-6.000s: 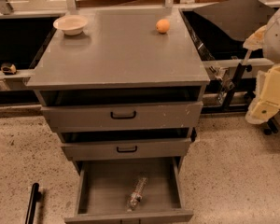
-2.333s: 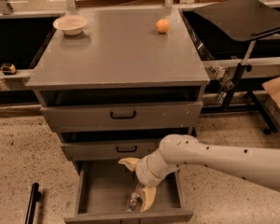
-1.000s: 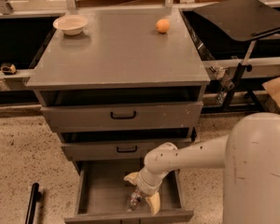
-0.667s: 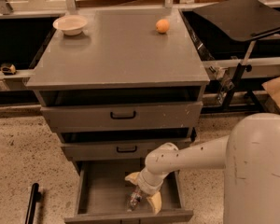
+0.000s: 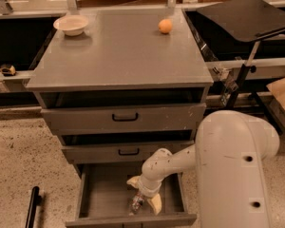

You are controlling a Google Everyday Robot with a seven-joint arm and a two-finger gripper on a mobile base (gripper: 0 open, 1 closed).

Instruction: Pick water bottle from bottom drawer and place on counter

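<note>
Grey three-drawer cabinet, white arm reaching into the lowest tray.

A pale shallow bowl (image 5: 71,24) sits at the back left of the matte, flat counter (image 5: 118,56), with a round orange fruit (image 5: 165,26) at back right. The bottom drawer (image 5: 99,194) stands pulled out, plain grey inside. The water bottle (image 5: 136,202), clear crinkled plastic, lies near its front edge. The gripper (image 5: 144,193) is low over it, cream fingers (image 5: 155,204) spread to either side, not clamped. A black tilted tray (image 5: 249,18) stands far right.

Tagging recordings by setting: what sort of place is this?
Probably a robotics test lab or workshop: grey three-drawer cabinet on speckled floor, black tilted tray on a stand, white robot arm's end effector down in the bottom drawer.
</note>
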